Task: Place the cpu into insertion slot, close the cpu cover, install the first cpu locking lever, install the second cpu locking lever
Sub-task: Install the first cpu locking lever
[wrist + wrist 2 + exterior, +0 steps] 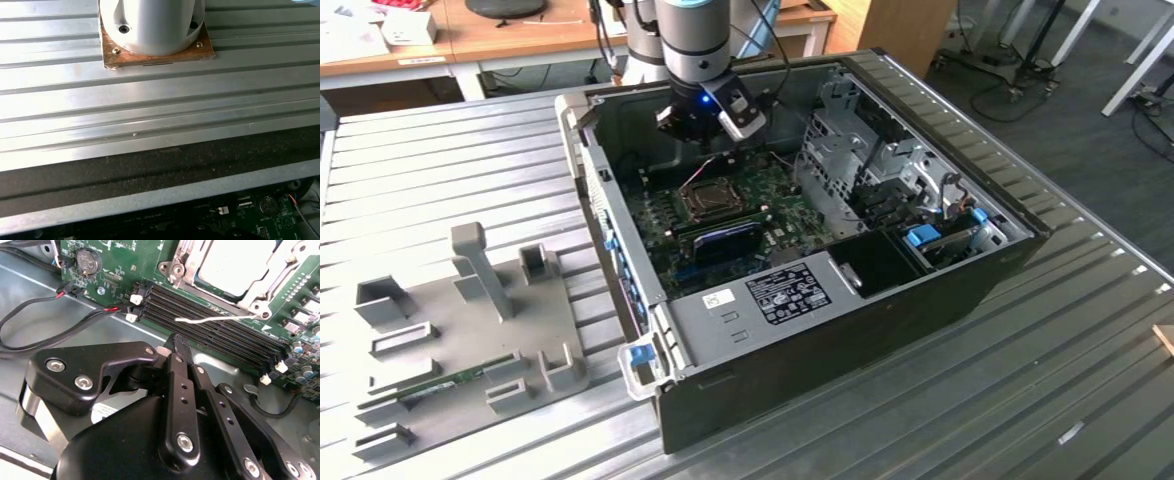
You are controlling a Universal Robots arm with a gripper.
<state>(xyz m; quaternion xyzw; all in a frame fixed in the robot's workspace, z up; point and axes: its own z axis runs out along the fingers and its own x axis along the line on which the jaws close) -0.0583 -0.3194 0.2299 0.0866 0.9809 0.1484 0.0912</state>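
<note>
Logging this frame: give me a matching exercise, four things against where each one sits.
Things:
1. gripper
2. memory slots
3. round battery
4. grey fixture plate

Places:
a. on the ribbed table, at the exterior view's left
b. long black rows beside the insertion slot
c. over the motherboard, inside the open case
d. near the board's edge, by red-and-black wires

Pairs: 1-c, 2-b, 3-d, 4-a.
</note>
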